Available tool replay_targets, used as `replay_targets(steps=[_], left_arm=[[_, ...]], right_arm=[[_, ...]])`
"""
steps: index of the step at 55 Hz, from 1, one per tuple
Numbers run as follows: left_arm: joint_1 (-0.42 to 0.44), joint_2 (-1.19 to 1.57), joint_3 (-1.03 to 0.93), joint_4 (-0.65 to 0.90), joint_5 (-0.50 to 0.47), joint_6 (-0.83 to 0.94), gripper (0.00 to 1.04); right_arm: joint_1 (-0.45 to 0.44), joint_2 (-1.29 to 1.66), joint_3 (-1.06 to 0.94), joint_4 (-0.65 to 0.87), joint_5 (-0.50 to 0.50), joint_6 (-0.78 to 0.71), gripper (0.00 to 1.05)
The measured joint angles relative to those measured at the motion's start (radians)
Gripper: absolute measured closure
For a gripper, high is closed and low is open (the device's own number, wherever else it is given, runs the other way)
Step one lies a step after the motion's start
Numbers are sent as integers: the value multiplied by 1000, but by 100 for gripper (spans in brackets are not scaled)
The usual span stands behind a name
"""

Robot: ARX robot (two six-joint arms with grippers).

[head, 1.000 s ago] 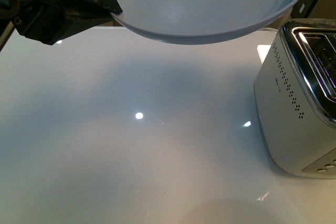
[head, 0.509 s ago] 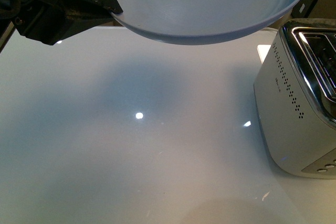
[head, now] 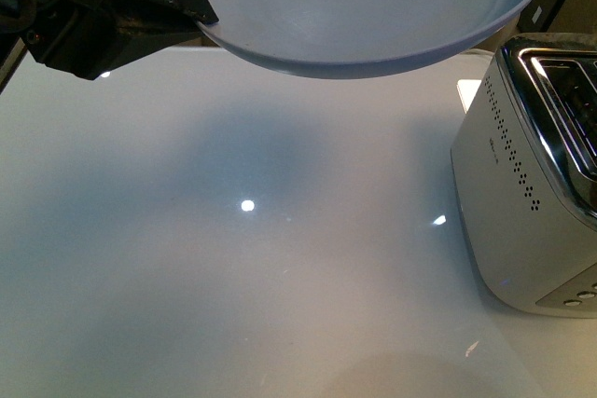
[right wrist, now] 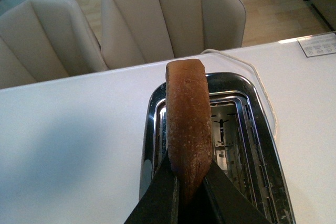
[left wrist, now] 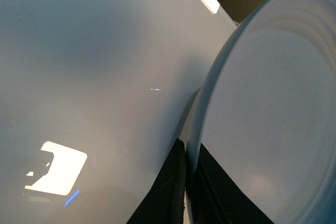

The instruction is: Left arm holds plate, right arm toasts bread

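Grips the plate (head: 373, 6) by its rim with the left gripper (left wrist: 187, 182), clamped on the edge, and holds it up off the table (head: 233, 277), beside and above the toaster (head: 522, 184). Finds nothing on what shows of the plate, so counts the holding half of the job as in hand. Pinches the bread (right wrist: 188, 124) on edge in the right gripper (right wrist: 188, 195), clamped on its lower end, crust uppermost, over the toaster's open top. Lines it up, as far as the right wrist view lets on, with one slot, next to the other slot (right wrist: 227, 129), which gapes empty. Cannot tell whether the lower edge has entered that slot or hangs just above it, being hidden behind the fingers. Judges the loading step as under way, not finished. Leaves, by this reading: lowering the bread straight down until seated, letting go, drawing clear, and pressing the lever, which shows in no view. Calls for a square descent, since tilted bread could catch on the chrome rim. Asks nothing more of the left side than a steady, level hold close by.
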Motion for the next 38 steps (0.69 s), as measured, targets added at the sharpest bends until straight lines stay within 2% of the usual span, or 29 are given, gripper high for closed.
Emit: replay_targets(steps=[38], left_arm=[[0, 0, 0, 0, 0, 0, 101]], right_arm=[[25, 220, 26, 54, 29, -101, 101]])
